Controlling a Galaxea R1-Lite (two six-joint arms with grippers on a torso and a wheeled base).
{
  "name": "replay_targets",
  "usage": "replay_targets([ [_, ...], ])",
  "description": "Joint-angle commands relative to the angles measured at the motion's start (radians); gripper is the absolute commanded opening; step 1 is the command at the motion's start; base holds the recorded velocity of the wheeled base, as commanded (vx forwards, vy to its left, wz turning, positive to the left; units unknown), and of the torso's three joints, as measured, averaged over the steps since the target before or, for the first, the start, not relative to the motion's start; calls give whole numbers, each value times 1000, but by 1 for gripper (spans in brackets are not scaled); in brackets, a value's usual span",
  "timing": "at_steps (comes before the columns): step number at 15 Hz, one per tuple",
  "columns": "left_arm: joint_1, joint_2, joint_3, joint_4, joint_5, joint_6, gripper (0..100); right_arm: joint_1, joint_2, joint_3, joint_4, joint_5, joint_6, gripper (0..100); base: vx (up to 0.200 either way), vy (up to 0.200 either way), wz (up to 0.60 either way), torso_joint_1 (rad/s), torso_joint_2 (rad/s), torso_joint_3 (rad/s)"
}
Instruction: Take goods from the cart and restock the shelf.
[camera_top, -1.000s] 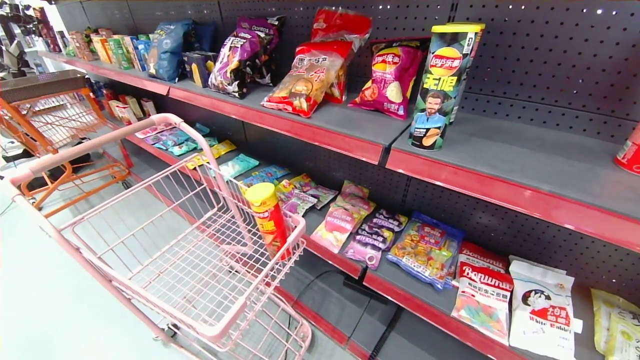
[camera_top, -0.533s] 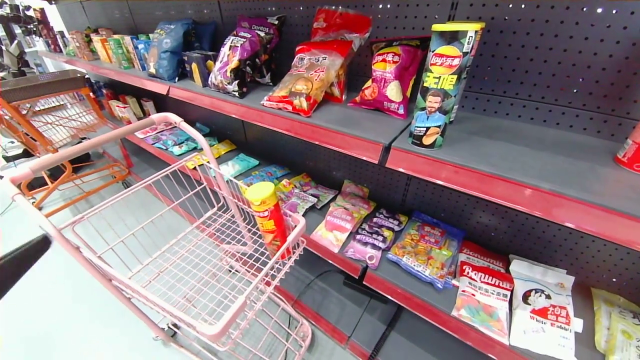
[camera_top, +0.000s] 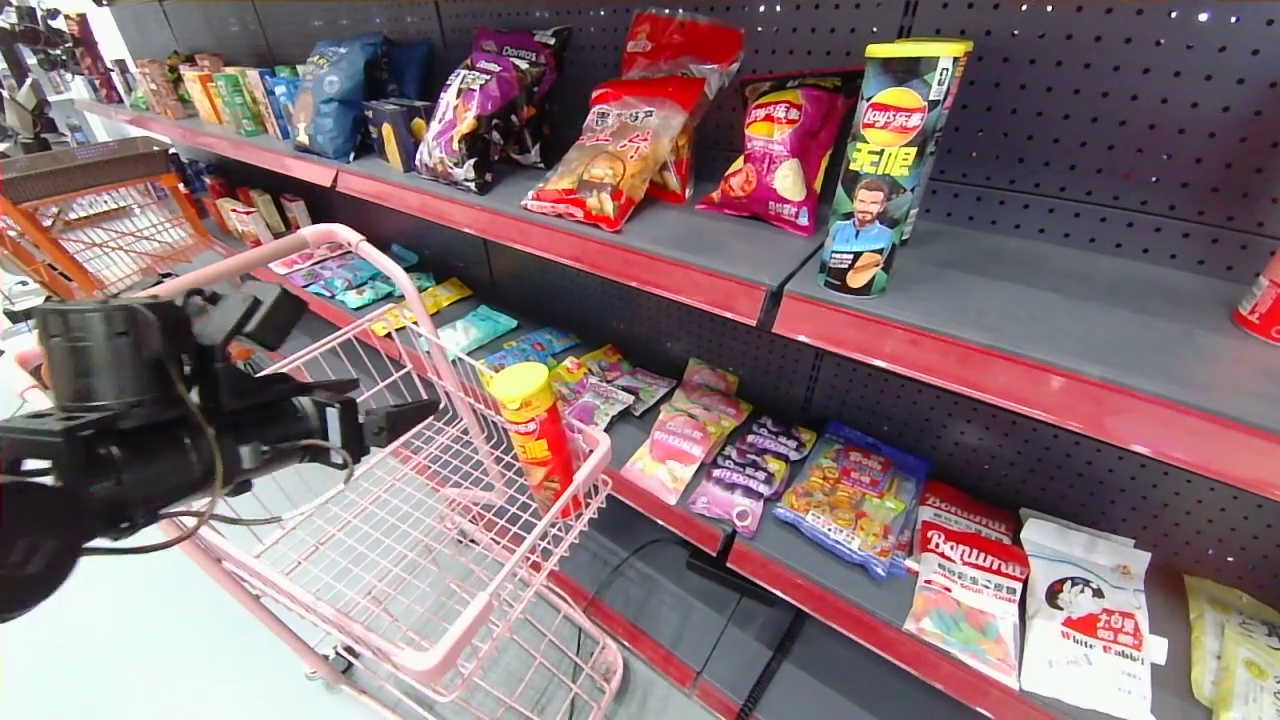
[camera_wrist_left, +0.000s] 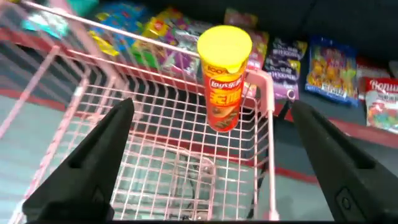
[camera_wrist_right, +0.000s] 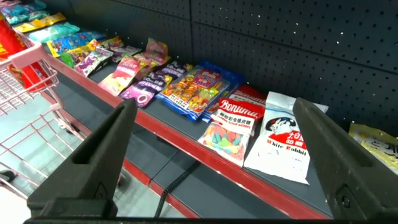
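A robot's left end effector (camera_top: 370, 350) hangs over a pink cart (camera_top: 440, 640) in a shop aisle, its fingers spread wide and lined up on a red chip can (camera_top: 535, 440). The can is the only item visible in the basket. It stands upright with its yellow lid on, tucked into the cart's front corner nearest the shelf (camera_top: 1000, 300). The right end effector (camera_wrist_right: 214, 106) is just as wide apart and holds nothing, out in front of the lower tier of candy bags (camera_wrist_right: 199, 87). The pick looks awkward: the can sits close against the wire walls, so a finger coming down on that side could snag the rim or nudge the tall, narrow tube over. A smooth round body may also slip in a loose grip. There is bare grey board on the upper tier beside a green can (camera_top: 880, 170) (likely the natural spot for this one), though a careless placement could topple that neighbour. The shelf has red front edges and dark pegboard backing, with snack bags (camera_top: 610, 160) ranged along the top. Beyond the pale floor stands an orange cart (camera_top: 90, 220).
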Motion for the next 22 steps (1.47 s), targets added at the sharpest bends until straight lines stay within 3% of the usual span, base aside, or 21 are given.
replay_targets([
  [1,-37,277,-120,-56,-24,12,100,0,1,0,0,0,0,100,0,0,0,0,0,0],
  [7,-127,440,-260,-64,-40,12,100,0,0,0,0,2,-3,100,0,0,0,0,0,0],
  [19,-140,569,-350,-150,-27,12,100,0,0,-2,0,2,-3,100,0,0,0,0,0,0],
  [20,-140,578,-352,-157,-22,12,0,0,0,0,0,2,-3,100,0,0,0,0,0,0],
  [22,-140,579,-342,-206,1,9,0,0,0,0,0,2,-3,100,0,0,0,0,0,0],
])
